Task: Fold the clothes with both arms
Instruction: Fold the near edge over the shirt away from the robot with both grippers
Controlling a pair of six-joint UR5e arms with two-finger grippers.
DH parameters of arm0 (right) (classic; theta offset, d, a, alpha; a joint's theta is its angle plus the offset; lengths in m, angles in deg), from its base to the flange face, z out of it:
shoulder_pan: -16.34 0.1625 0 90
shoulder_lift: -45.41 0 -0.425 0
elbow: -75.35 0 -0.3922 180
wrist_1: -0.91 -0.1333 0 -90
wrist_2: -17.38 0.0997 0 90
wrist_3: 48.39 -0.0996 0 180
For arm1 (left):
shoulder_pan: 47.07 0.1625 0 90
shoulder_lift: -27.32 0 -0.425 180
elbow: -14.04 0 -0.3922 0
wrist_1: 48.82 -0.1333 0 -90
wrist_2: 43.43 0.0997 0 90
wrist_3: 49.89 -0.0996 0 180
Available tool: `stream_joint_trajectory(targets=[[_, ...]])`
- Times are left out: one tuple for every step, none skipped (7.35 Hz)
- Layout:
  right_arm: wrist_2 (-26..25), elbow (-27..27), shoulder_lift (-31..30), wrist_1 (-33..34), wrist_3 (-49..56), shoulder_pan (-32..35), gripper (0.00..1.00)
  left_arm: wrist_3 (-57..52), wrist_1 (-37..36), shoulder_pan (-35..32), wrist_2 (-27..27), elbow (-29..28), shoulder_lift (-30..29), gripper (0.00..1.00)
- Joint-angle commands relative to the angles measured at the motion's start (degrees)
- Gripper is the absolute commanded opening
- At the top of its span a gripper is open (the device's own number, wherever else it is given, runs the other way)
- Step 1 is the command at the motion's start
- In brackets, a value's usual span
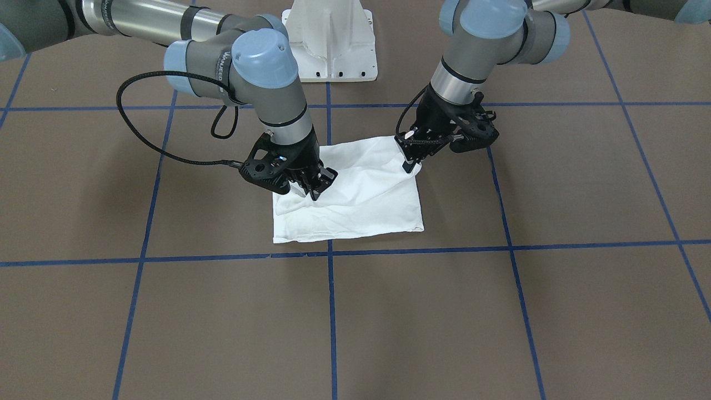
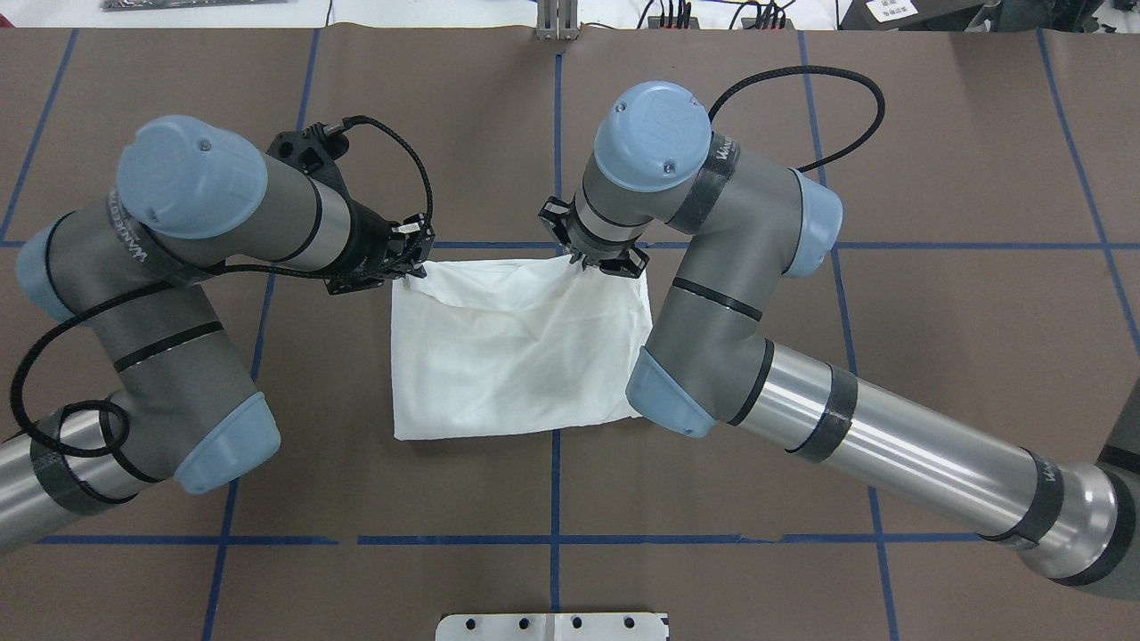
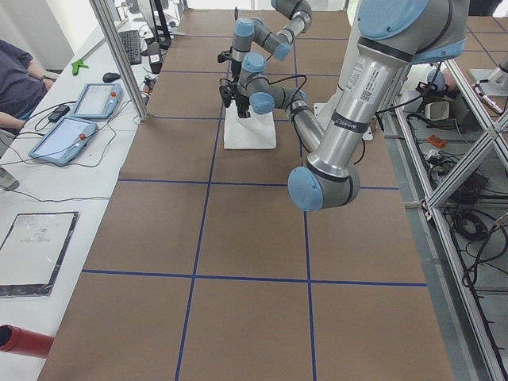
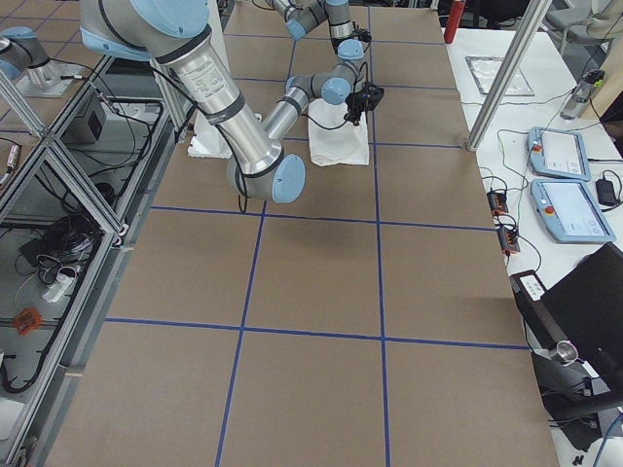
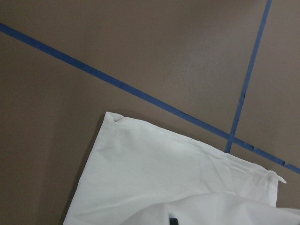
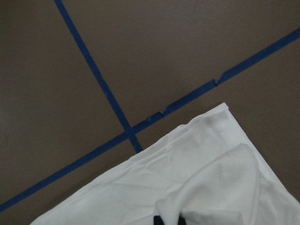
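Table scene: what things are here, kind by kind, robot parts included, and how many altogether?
White cloth: 1
Robot arms: 2, the left arm and the right arm
Grippers: 2, the left gripper and the right gripper
White pedestal base: 1
Total: 6

This is a robot lab. A big table [image 3: 238,238] fills most of the room. It has a brown cover with blue tape lines [image 1: 331,311] that make squares. Two grey robot arms with light blue caps reach over it, the left arm [image 2: 160,303] and the right arm [image 2: 891,436]. A white base [image 1: 331,41] is bolted to the table. Shiny metal posts [image 3: 119,55] stand along the edge. On a white side table [image 3: 55,178] lie a touch pad [image 3: 62,139], a second touch pad [image 3: 97,101], a keyboard [image 3: 129,44] and a laptop [image 4: 584,302]. A person [image 3: 20,79] sits there. Lots of cables [image 4: 68,238] lie tangled under a metal frame.
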Motion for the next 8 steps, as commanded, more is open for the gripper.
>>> stream_joint_trajectory(targets=[[0.01,-2.90,0.53,-1.93,-0.28,0.80,0.00,-0.63,2.78,-0.51,-0.03,-3.90,-0.63,0.00],[-0.07,-2.90,0.45,-1.93,-0.02,0.89,0.98,-0.02,2.79,-0.51,0.06,-4.35,-0.98,0.45],[-0.16,-2.90,0.53,-2.10,-0.54,0.89,1.00,0.07,2.53,-0.51,0.06,-5.31,-2.03,0.99],[-0.16,-2.90,0.45,-2.19,-0.54,0.97,1.00,0.07,2.09,-1.38,0.06,-5.67,-2.30,1.00],[-0.16,-2.90,0.45,-2.19,-0.63,1.15,1.00,-0.01,1.91,-2.43,0.06,-5.93,-2.31,1.00],[-0.16,-2.82,0.45,-2.28,-0.63,1.15,1.00,-0.36,1.91,-3.48,-0.03,-6.37,-2.22,1.00],[-0.16,-2.64,0.36,-2.19,-0.02,0.98,1.00,-0.71,1.82,-4.54,-0.20,-6.55,-2.13,1.00],[0.18,-2.29,0.27,-1.93,1.46,0.71,1.00,-2.02,1.73,-5.94,-2.47,-6.37,-1.69,1.00]])
